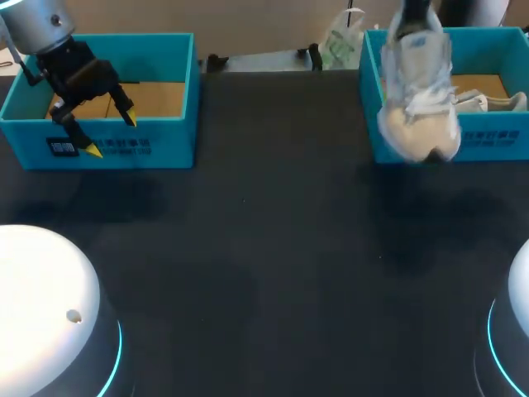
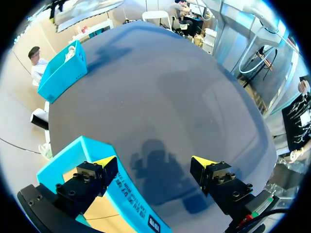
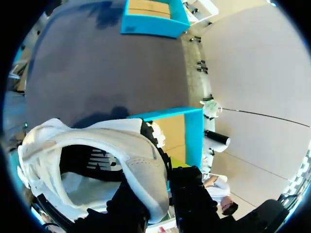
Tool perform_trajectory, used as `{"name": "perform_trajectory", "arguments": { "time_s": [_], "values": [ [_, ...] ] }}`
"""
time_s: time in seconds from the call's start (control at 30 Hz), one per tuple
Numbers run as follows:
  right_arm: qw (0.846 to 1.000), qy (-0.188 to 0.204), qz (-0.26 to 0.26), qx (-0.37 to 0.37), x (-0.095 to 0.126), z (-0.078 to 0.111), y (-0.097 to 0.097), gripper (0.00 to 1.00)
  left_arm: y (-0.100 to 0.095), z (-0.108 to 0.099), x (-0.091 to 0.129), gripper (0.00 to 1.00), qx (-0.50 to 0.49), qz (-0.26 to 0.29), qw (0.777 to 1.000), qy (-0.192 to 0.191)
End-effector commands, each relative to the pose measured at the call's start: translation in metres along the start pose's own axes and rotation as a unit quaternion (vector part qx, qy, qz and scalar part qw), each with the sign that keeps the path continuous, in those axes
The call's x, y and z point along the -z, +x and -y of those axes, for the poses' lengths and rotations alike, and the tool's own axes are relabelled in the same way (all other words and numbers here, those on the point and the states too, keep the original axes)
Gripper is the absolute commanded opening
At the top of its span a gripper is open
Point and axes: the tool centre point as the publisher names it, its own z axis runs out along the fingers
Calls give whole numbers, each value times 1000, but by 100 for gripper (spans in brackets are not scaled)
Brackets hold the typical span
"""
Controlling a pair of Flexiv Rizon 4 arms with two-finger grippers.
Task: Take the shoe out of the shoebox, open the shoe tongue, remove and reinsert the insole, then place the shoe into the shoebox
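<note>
A white shoe (image 1: 417, 99) hangs toe-down over the front left corner of the right blue shoebox (image 1: 496, 136). My right gripper (image 1: 416, 31) is shut on its heel collar from above. In the right wrist view the shoe (image 3: 97, 155) opens beside the black fingers (image 3: 189, 194), which pinch its rear edge, and the box (image 3: 193, 131) lies ahead. A second white shoe (image 1: 496, 103) lies inside that box. My left gripper (image 1: 111, 132) stands open over the front wall of the left blue box (image 1: 165, 141) with nothing between its fingers. The left wrist view shows the left gripper (image 2: 155, 162) above that wall (image 2: 129, 196).
The left blue box shows a bare cardboard floor (image 1: 157, 98). A dark table (image 1: 273, 248) spreads between the two boxes. In the left wrist view the right box (image 2: 63, 73) stands at the far side of the table.
</note>
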Motion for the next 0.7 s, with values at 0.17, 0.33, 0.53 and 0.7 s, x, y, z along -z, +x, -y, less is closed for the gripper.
{"name": "perform_trajectory", "arguments": {
  "time_s": [0.17,0.33,0.53,0.7],
  "values": [
    [999,8,-23,25,-39,12,-77,0,0,0,0,100,0,0,1000,-1],
    [999,4,-26,21,-60,29,-112,0,0,0,0,100,0,0,1000,-1],
    [999,-5,-28,26,-62,31,-115,0,0,0,0,100,0,0,1000,-1],
    [999,-5,-28,26,-62,31,-115,0,0,0,0,100,0,0,1000,-1]
  ]
}}
